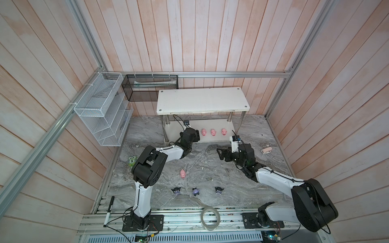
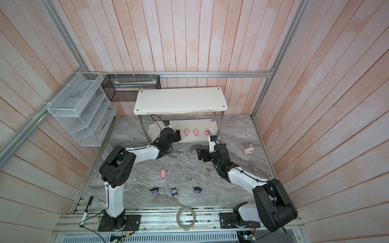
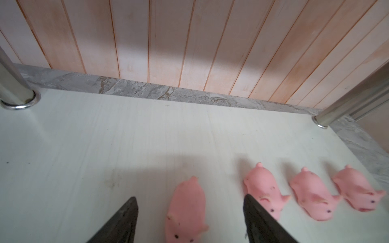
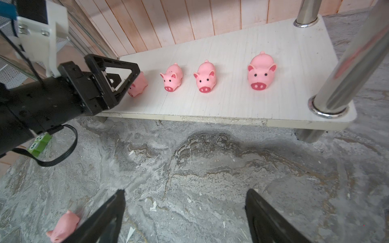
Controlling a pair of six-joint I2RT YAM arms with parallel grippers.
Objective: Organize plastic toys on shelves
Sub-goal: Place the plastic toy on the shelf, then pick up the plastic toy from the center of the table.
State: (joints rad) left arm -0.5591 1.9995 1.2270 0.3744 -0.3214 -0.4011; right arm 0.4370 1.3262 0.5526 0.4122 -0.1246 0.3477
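Pig [image 3: 186, 212] stands on the lower shelf [image 3: 126, 136], loose between the parted jaws of my left pincer [image 3: 189, 197]. I'd back straight out, level, so one jaw misses the neighbour [image 3: 263, 189]. Right pincer [image 4: 185, 190] hangs parted, empty, over the counter [image 4: 210, 168].

The left arm [image 1: 170, 152] and right arm [image 1: 273, 176] are alike: white tubular links between bulky black joint housings, with thin black cables strapped along them. In a top view a white bracket [image 1: 234, 145] carrying a small blue module sits at 11 o'clock of the right wrist. The left gripper [image 3: 190, 198] has dark, tapering fingers [image 3: 120, 223].
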